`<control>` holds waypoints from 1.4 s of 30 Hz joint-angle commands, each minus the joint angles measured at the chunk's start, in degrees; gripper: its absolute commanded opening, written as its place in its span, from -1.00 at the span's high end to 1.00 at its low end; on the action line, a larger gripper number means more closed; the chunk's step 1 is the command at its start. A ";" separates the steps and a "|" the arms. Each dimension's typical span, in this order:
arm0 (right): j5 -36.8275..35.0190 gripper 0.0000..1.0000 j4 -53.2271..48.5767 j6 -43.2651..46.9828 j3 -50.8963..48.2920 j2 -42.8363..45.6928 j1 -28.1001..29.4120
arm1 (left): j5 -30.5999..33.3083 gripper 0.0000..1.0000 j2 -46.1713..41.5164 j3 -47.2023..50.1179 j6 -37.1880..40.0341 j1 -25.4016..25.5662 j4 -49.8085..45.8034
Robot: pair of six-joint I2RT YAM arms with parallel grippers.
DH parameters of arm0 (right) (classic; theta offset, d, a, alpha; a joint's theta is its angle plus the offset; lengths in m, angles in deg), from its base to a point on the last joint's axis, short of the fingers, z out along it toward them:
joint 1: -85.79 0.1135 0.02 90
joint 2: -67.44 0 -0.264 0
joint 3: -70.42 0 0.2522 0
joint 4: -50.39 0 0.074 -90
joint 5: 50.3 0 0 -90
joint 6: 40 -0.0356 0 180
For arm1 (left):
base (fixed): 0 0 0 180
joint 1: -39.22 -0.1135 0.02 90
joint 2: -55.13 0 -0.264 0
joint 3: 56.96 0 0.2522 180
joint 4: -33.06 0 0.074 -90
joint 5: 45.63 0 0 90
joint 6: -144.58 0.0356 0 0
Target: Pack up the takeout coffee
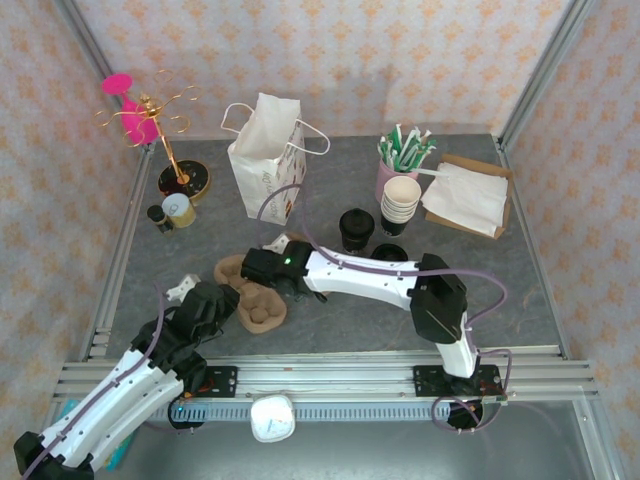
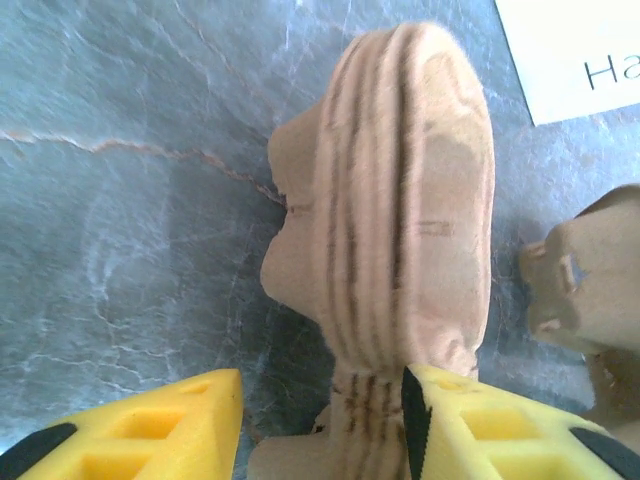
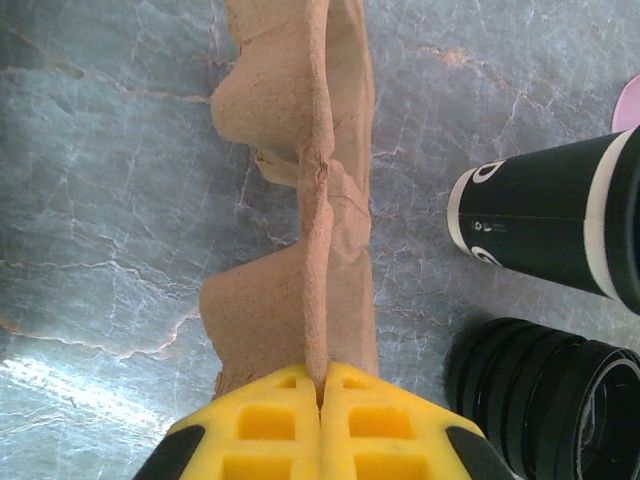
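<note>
While right hand (image 3: 320,412) pinches carrier (image 3: 262,300) rim, left hand (image 2: 320,425) parted

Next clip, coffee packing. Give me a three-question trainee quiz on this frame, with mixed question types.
1. True or false: the right gripper is shut on the edge of a pulp carrier.
2. The left gripper has its jaws: A) shut on a paper bag; B) apart, astride a carrier stack; C) shut on a cup.
3. What stands in the pink cup?
Key: 1 true; 2 B; 3 green-and-white straws.
</note>
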 commanded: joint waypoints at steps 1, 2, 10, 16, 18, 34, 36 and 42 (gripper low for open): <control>-3.21 1.00 0.57 -2.51 -0.77 -1.78 1.54 | 4.79 0.00 0.65 -3.69 1.24 -0.58 -3.83; -2.93 1.00 0.85 -2.57 -0.59 -2.13 2.12 | 5.07 -0.01 0.80 -4.22 1.34 -0.50 -4.02; 0.95 0.50 3.18 -3.78 2.55 -3.65 4.58 | 5.04 -0.02 0.54 -6.73 3.41 -0.61 -4.16; 7.84 0.02 5.44 -6.73 5.41 2.24 3.58 | 7.07 -0.06 0.88 -10.09 6.69 -0.63 -4.34; 12.01 -0.06 7.63 -7.88 4.77 4.61 1.95 | 7.03 -0.06 1.50 -10.81 7.39 -0.62 -4.33; 29.98 -0.55 28.75 30.72 -19.44 16.10 -4.71 | -2.05 -0.04 5.84 -10.47 11.47 -0.50 5.25; 30.00 -0.56 30.69 38.80 -22.15 17.19 -5.04 | -0.18 -0.04 5.16 -10.76 11.73 -0.51 4.78; 32.21 -0.70 33.90 53.73 -24.02 15.81 -5.82 | 2.34 -0.04 3.76 -11.38 12.28 -0.53 2.71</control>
